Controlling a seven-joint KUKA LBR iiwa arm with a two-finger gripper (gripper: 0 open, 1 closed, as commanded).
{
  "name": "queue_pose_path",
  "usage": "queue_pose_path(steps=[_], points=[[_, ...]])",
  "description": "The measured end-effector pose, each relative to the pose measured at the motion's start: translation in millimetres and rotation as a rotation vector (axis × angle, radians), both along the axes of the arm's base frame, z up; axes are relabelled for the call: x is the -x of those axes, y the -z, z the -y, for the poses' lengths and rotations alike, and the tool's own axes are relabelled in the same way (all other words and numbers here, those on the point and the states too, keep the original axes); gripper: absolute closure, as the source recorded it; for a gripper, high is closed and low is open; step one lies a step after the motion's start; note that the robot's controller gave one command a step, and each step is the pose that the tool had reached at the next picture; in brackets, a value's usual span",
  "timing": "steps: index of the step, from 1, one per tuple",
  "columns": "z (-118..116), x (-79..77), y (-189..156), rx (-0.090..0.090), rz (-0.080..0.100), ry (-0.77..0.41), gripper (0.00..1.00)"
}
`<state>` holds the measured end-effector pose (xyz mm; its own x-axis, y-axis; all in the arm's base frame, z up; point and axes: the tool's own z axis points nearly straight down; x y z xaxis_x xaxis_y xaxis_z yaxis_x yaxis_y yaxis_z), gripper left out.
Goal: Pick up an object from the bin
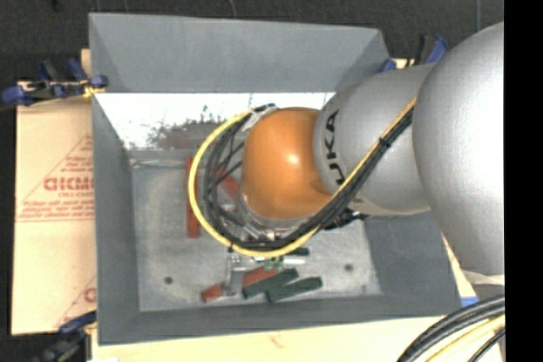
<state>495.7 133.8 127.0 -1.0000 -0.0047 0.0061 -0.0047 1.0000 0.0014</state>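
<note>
Dark green stick-shaped plastic pieces [284, 288] lie on the floor of the grey metal bin [114, 267], close to its near wall. The arm's orange-capped wrist [280, 165] hangs over the middle. The end effector [240, 269] is low, just beside the green pieces; open or closed, can't tell. A reddish-brown strip [193, 220] lies to the left, and a small red piece [212, 293] near the green.

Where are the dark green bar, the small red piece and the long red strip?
dark green bar [288, 288], camera view, its middle
small red piece [212, 293], camera view, its middle
long red strip [193, 220], camera view, its lower half
</note>
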Motion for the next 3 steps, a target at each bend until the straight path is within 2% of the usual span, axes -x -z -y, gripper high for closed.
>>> queue_pose_path(steps=[1, 2, 3], points=[[0, -2.1, -4, -0.001, 0.007, 0.004, 0.00], [35, 0.3, 35, -0.002, 0.013, 0.015, 0.00], [55, 4.0, 55, -0.002, 0.012, 0.220, 1.00]])
